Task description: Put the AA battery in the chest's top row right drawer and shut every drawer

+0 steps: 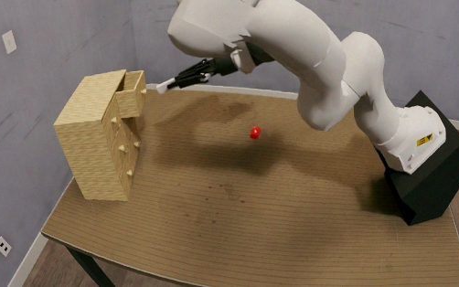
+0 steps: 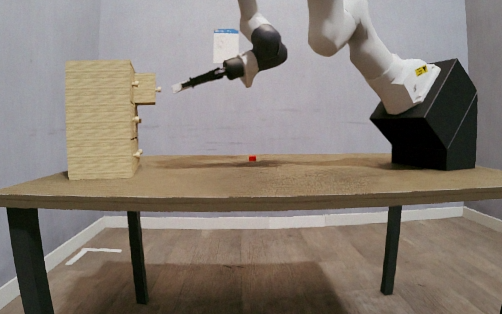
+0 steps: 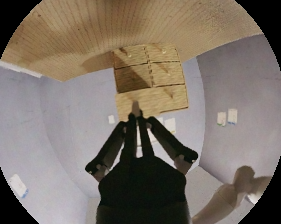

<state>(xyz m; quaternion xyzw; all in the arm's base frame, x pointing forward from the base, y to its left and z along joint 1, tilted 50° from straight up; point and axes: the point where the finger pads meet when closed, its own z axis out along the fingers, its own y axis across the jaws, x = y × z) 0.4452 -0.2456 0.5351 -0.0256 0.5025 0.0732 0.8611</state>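
AA battery: one, hidden from view, its place not determinable. One chest (image 1: 81, 123) (image 2: 99, 120) (image 3: 166, 75) is listed, one top-row right drawer (image 1: 132, 100) (image 2: 146, 89) (image 3: 128, 104) pulled out; one claw (image 1: 163, 87) (image 2: 177, 87) (image 3: 136, 106), closed, is held near; one red object (image 1: 255, 132) (image 2: 252, 158) on the surface (image 1: 230, 206) (image 2: 272, 185) (image 3: 81, 30).

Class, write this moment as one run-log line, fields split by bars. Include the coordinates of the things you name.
gripper (image 1: 165, 87) (image 2: 177, 88) (image 3: 136, 106): shut, in front of drawer | top-row drawer (image 1: 129, 101) (image 2: 146, 89): pulled out | red object (image 1: 255, 132) (image 2: 252, 158): on table
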